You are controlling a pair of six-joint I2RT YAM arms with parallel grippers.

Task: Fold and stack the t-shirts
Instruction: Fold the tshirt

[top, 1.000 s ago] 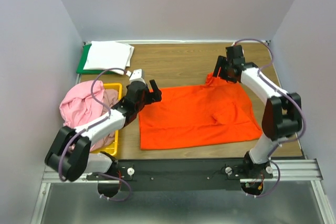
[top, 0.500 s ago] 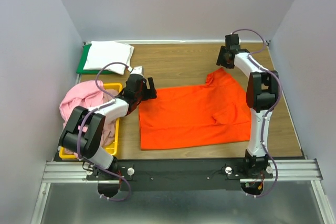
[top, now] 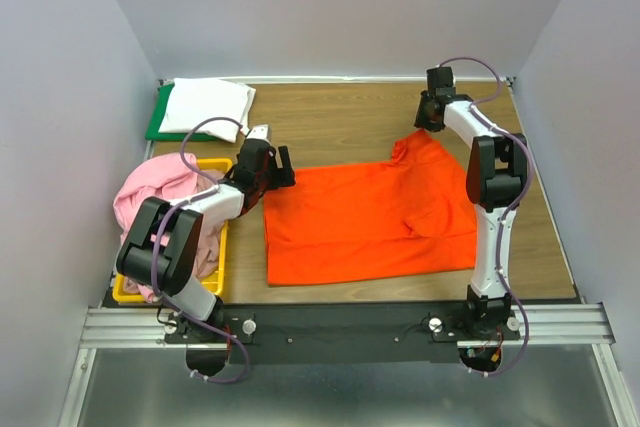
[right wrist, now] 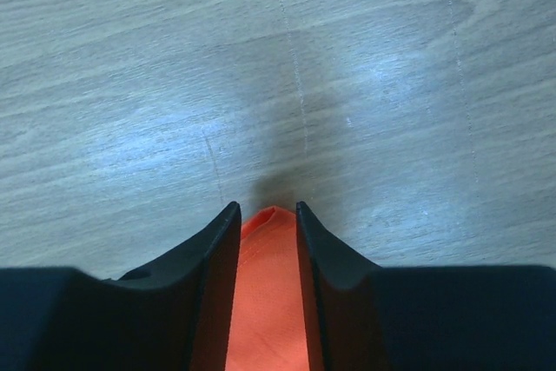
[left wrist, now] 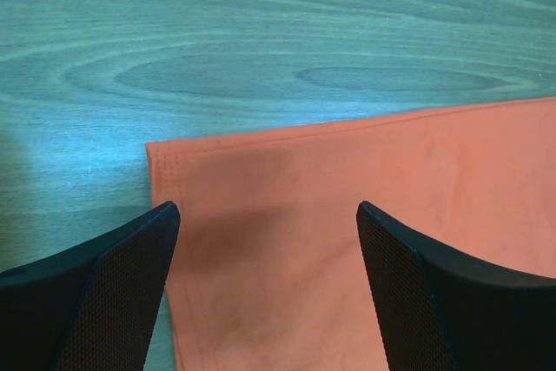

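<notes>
A bright orange t-shirt (top: 370,217) lies spread on the wooden table. My left gripper (top: 280,169) hovers open over its far left corner (left wrist: 165,154), its fingers (left wrist: 104,293) apart either side of the cloth. My right gripper (top: 428,117) is at the shirt's far right tip, its jaws closing on the orange cloth (right wrist: 268,301). A white t-shirt (top: 205,107) lies folded on a green board at the back left. A light pink t-shirt (top: 150,197) and a mauve-pink one (top: 208,192) sit heaped in the yellow bin.
The yellow bin (top: 215,272) stands at the left front beside my left arm. The green board (top: 160,122) is in the back left corner. Grey walls close in the table on three sides. A metal rail (top: 340,327) runs along the near edge.
My right gripper moved toward the back to the shirt's far right corner. My left arm pulled back a little and its gripper now sits at the shirt's far left corner.
</notes>
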